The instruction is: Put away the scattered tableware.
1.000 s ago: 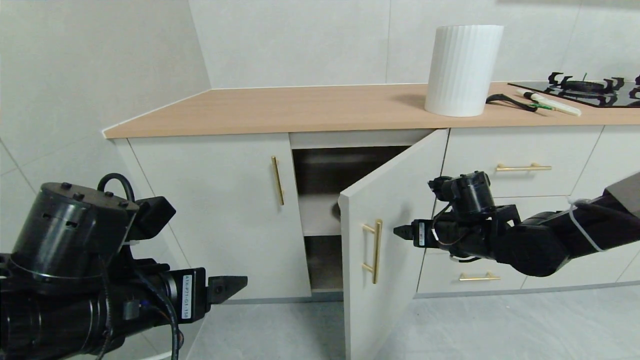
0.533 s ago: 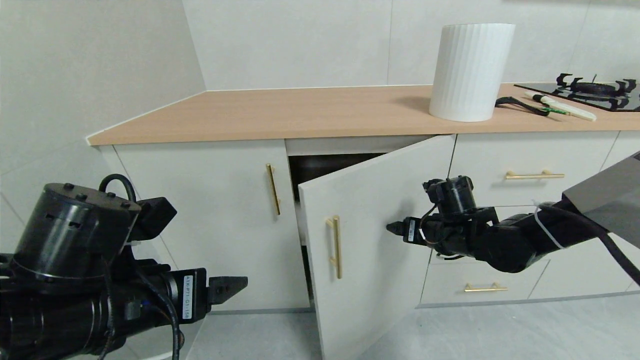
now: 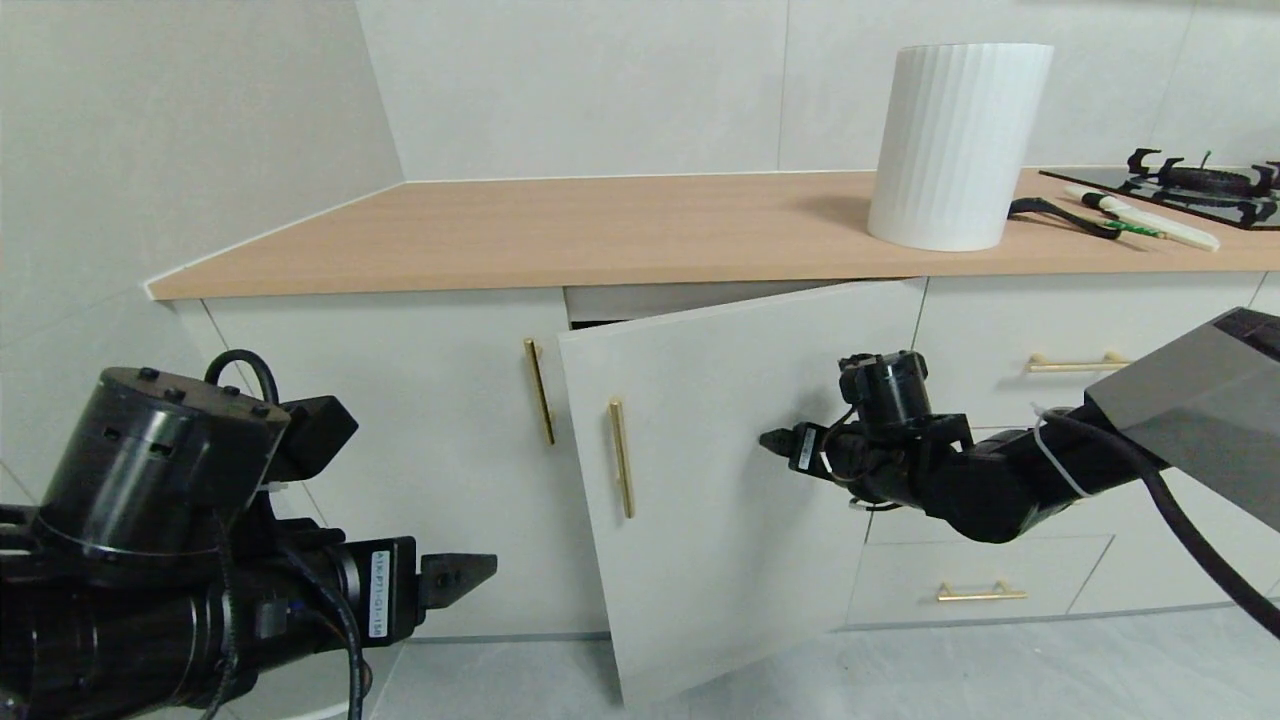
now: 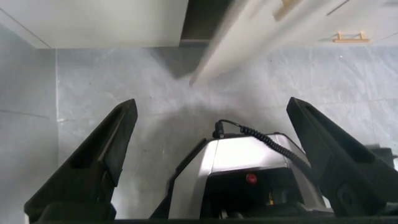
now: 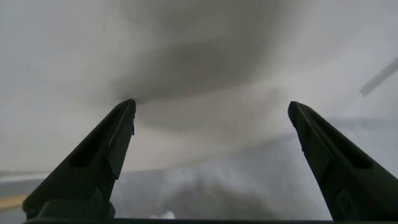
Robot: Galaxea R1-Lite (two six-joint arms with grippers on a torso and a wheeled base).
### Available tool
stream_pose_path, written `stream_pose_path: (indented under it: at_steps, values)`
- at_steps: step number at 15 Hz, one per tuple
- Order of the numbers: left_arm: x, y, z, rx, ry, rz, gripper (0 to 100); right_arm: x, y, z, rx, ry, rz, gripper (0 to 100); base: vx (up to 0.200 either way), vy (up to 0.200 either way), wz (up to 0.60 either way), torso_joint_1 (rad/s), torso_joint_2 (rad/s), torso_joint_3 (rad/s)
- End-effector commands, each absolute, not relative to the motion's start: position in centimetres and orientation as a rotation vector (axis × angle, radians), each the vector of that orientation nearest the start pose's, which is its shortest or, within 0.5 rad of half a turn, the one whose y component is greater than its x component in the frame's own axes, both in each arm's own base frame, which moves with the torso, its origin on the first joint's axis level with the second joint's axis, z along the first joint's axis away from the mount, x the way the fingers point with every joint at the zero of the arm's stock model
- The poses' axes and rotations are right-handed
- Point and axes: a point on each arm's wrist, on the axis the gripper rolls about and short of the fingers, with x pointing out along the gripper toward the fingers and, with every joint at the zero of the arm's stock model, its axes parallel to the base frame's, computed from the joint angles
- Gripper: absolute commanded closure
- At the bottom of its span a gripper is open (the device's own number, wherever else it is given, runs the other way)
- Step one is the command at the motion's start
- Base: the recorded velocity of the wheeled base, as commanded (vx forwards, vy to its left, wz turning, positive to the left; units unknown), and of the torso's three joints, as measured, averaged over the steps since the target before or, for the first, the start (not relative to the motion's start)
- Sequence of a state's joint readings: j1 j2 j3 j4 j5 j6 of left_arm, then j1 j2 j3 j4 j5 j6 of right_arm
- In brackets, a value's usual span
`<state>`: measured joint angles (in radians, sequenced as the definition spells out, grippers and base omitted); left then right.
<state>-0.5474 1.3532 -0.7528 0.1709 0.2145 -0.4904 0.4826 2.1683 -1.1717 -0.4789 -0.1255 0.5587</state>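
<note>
Head view, white ribbed container (image 3: 958, 145), upright

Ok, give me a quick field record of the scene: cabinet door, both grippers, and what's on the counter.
Cabinet door: ajar, swung out a little from the frame, dark gap along its top edge.
Door handle: gold bar, ungripped.
Right gripper: open, tips at the door's outer face.
Left gripper: open, low, apart from the cabinet, holding nothing.
Countertop: white ribbed container; utensils beside it, near the hob.
</note>
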Motion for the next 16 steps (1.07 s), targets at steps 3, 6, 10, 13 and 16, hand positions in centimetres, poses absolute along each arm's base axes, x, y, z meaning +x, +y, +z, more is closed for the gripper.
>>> stream_pose_path:
  at_steps: [3,6,10,13,16]
  values:
    - [16.9,-9.8,18.5,-0.176,0.776,-0.132,0,38.2,19.6,9.0,0.441,0.549,0.149,0,0.0,0.0,0.0,0.0,0.0,0.0]
    - [16.9,-9.8,18.4,-0.176,0.778,-0.132,0,39.0,19.9,8.6,0.447,0.518,0.107,0,0.0,0.0,0.0,0.0,0.0,0.0]
    - [16.9,-9.8,18.5,-0.176,0.776,-0.132,0,40.0,20.2,8.5,0.484,0.477,0.052,0,0.0,0.0,0.0,0.0,0.0,0.0]
    - [16.9,-9.8,18.5,-0.176,0.776,-0.132,0,40.5,20.1,8.8,0.504,0.452,0.03,0,0.0,0.0,0.0,0.0,0.0,0.0]
    - [16.9,-9.8,18.5,-0.176,0.776,-0.132,0,41.2,20.1,8.4,0.501,0.429,-0.014,0,0.0,0.0,0.0,0.0,0.0,0.0]
